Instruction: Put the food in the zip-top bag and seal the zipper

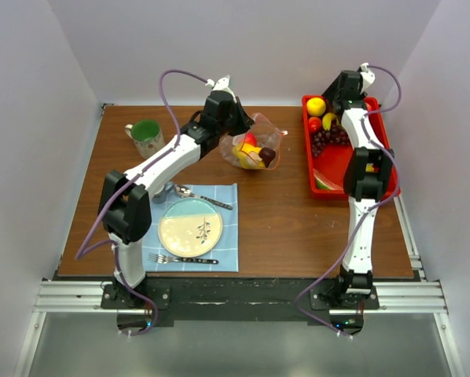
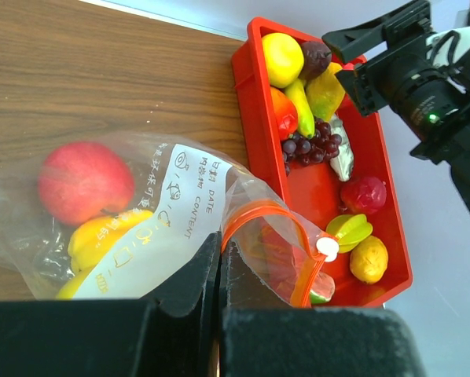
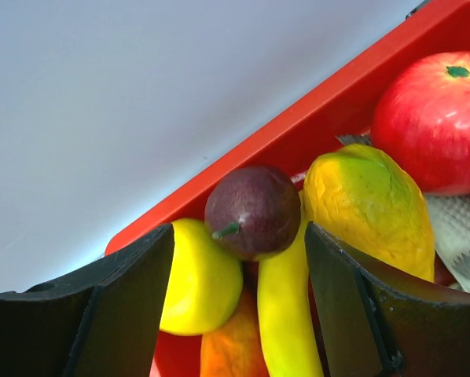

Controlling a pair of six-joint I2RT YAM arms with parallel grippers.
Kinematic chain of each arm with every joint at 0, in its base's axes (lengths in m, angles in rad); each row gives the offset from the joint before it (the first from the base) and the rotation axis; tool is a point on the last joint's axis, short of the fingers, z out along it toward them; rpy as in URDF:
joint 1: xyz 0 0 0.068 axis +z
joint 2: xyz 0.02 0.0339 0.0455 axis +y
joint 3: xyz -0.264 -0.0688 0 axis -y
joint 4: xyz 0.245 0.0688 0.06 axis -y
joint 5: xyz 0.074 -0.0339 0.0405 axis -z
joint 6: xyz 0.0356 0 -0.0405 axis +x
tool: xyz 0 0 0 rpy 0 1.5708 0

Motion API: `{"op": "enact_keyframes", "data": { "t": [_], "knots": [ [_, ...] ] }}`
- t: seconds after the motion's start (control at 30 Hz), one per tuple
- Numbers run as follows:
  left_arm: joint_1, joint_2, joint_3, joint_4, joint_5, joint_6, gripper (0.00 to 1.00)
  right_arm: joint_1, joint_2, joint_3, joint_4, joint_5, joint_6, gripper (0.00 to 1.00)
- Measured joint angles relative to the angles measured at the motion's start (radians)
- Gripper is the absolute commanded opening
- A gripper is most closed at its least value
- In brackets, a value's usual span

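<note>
a brown wood-grain table (image 1: 282, 228) stands inside plain white walls, with a metal rail along its near edge. at its far left is a green mug (image 1: 146, 137); nearer lies a blue checked mat (image 1: 223, 251) with a pale plate (image 1: 189, 228), a spoon (image 1: 200, 196) above it and a fork (image 1: 180, 258) below. near the middle, toward the back, the clear bag (image 1: 255, 145) is held up with its mouth open; inside are a red apple (image 2: 86, 181) and some yellow pieces. at the far right a red tray (image 1: 333, 169) holds the rest of the food (image 1: 321, 141): a lemon, grapes, a banana, a plum (image 3: 252, 210) and others. a white panel on the bag carries printed "date" and "content" beside japanese characters too small to read. the orange-red zipper (image 2: 258, 214) curves along the open mouth, with a white slider tab at its end. the left arm reaches forward and right across the table; the left gripper (image 2: 221, 247) is pinched closed on the bag's film, just beside the zipper. the right arm stretches straight to the tray's far end, where the right gripper (image 3: 239, 232) slants shallowly down with its jaws spread wide either side of the plum, gripping nothing.
</note>
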Motion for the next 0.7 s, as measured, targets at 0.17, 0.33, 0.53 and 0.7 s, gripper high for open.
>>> {"op": "enact_keyframes", "data": {
  "t": [0.17,0.33,0.53,0.7],
  "knots": [
    [0.000,0.000,0.008,0.000,0.000,0.009,0.00,0.000,0.052,0.039,0.020,0.026,0.003,0.70],
    [0.000,0.000,0.011,0.001,0.000,0.019,0.00,0.001,0.085,0.072,0.024,0.034,0.001,0.69],
    [0.000,0.000,0.011,0.003,0.000,0.021,0.00,0.001,0.085,0.077,0.023,0.036,-0.010,0.61],
    [0.000,0.000,0.012,0.003,0.000,0.024,0.00,0.001,0.101,0.080,0.024,0.039,-0.019,0.60]
  ]
}}
